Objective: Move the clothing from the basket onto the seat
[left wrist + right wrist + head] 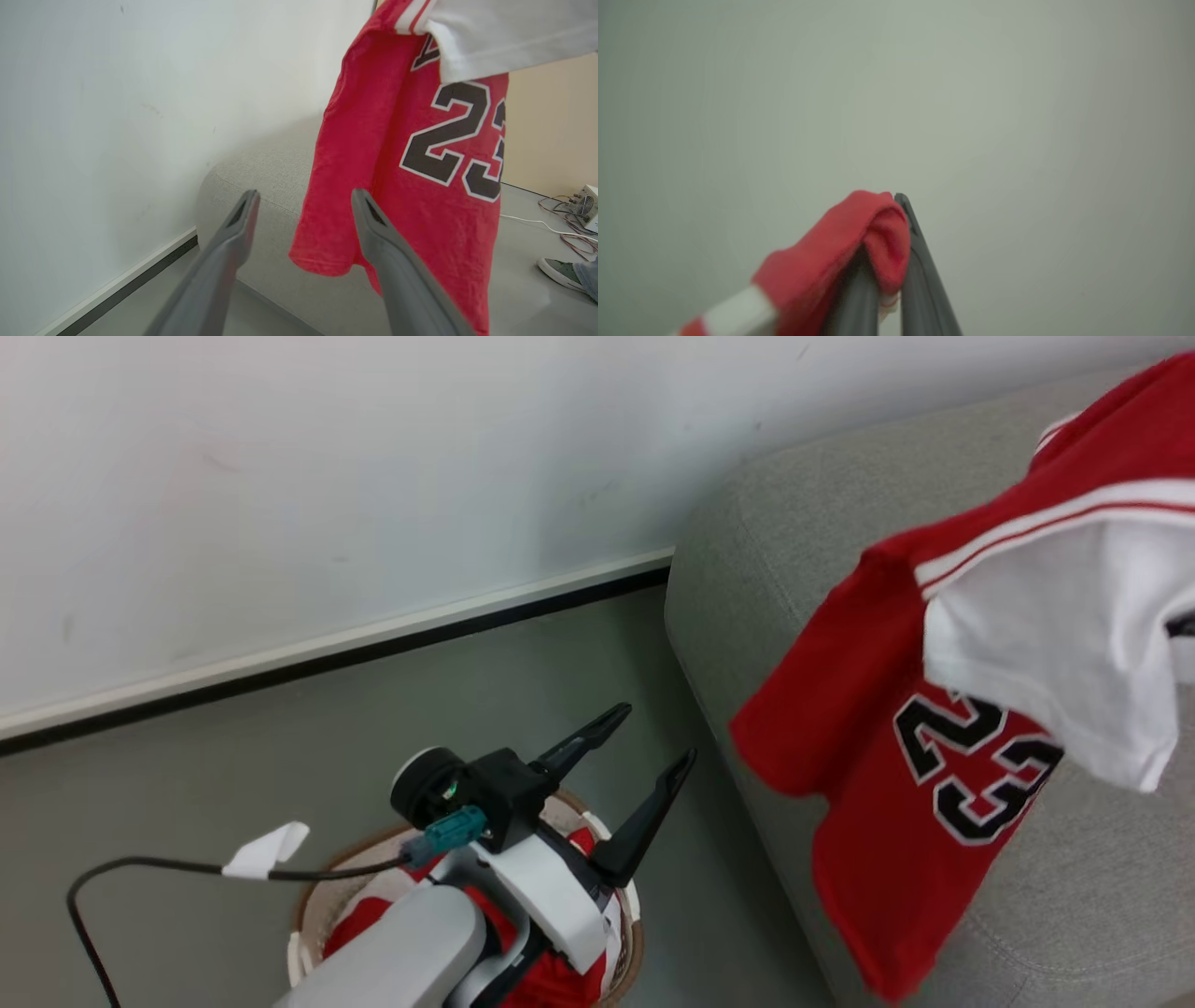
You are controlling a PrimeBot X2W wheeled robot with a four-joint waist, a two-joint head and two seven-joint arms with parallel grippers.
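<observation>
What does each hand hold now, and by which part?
The right hand pinches the red jersey by a fold of red fabric; the left hand holds nothing.

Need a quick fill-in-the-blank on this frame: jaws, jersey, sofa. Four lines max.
1. The left jaws stand ____ over the basket.
2. The right jaws are shut on a fold of the ____ jersey.
3. The jersey's black number reads ____.
4. The jersey hangs in front of the sofa, whose fabric is ____.

Missing words: open; red; 23; grey.
</observation>
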